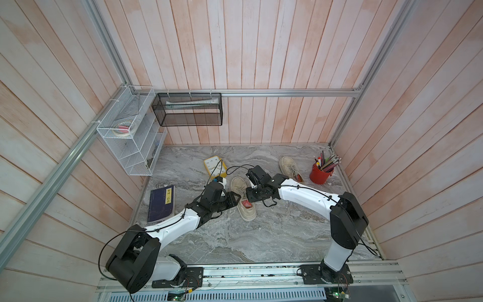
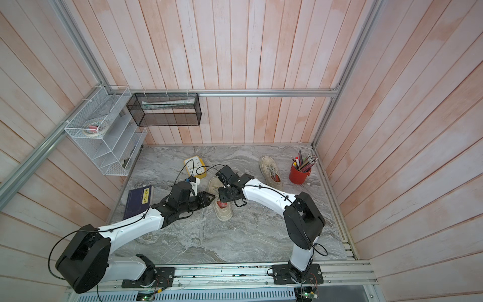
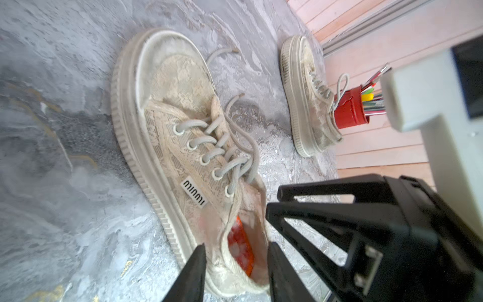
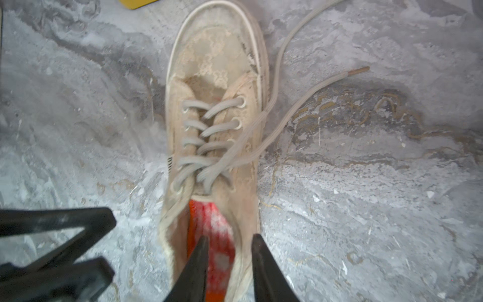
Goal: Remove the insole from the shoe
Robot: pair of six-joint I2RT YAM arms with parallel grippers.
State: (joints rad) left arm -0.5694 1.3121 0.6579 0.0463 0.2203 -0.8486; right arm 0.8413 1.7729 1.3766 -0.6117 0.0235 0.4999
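Note:
A beige lace-up shoe (image 1: 241, 188) (image 2: 219, 209) lies mid-table, toe pointing away. Its red-orange insole (image 1: 247, 204) (image 2: 222, 204) sits inside at the heel opening. My left gripper (image 1: 236, 197) (image 3: 236, 245) is open, its fingers still above and beside the shoe (image 3: 183, 130). My right gripper (image 1: 251, 199) (image 4: 230, 238) is open too. Its fingers (image 4: 202, 251) hover above the shoe (image 4: 217, 78) opening, not yet inside. Neither holds anything.
A second shoe (image 1: 290, 167) and a red pencil cup (image 1: 320, 174) stand at the back right. A yellow clock (image 1: 214, 165) lies behind the shoe, and a blue book (image 1: 161, 202) lies to the left. Wire racks (image 1: 130, 130) hang on the left wall.

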